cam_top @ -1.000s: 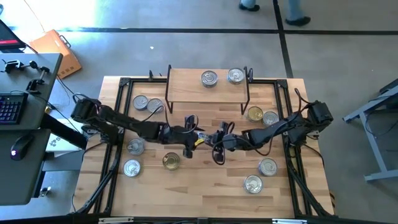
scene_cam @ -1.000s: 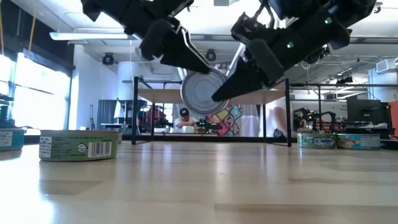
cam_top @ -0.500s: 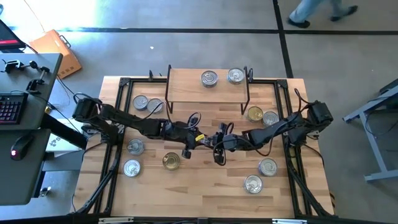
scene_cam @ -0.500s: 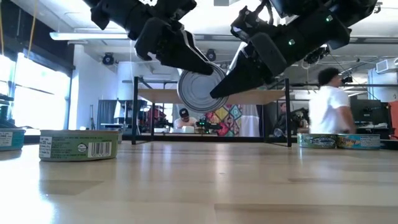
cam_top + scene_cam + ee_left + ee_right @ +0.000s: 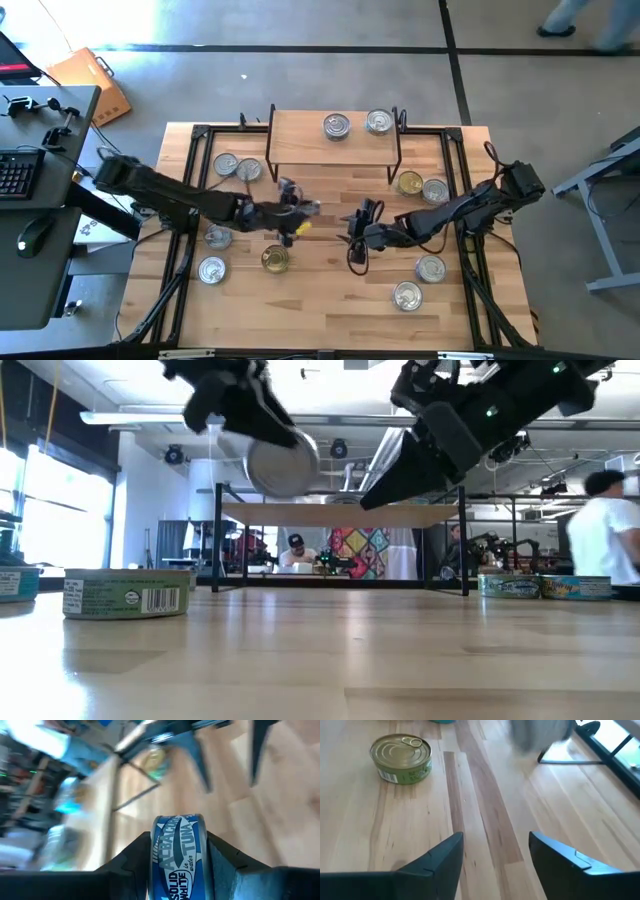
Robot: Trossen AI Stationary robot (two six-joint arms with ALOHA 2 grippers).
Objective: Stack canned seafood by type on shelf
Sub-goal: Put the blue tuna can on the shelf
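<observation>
Tins of seafood lie scattered over my counter (image 5: 330,300), with two silver ones already on the shelf (image 5: 300,135) at the far side. My left claw (image 5: 291,214) grips a blue-labelled tuna tin (image 5: 180,855) on edge above the middle, while the right claw (image 5: 357,240) hangs open and empty just beside it. I'd level that tin and carry it high over the shelf's black frame, clear of the gold tin (image 5: 275,259) below.

A blue-labelled tuna can (image 5: 181,857) sits on edge, clamped between the left gripper (image 5: 175,870)'s two dark fingers (image 5: 127,870), label reading albacore tuna in water. Light wooden tabletop (image 5: 270,820) beyond, with the shelf (image 5: 120,775)'s black legs and a blurry gold-lidded can (image 5: 152,760) near them.
</observation>
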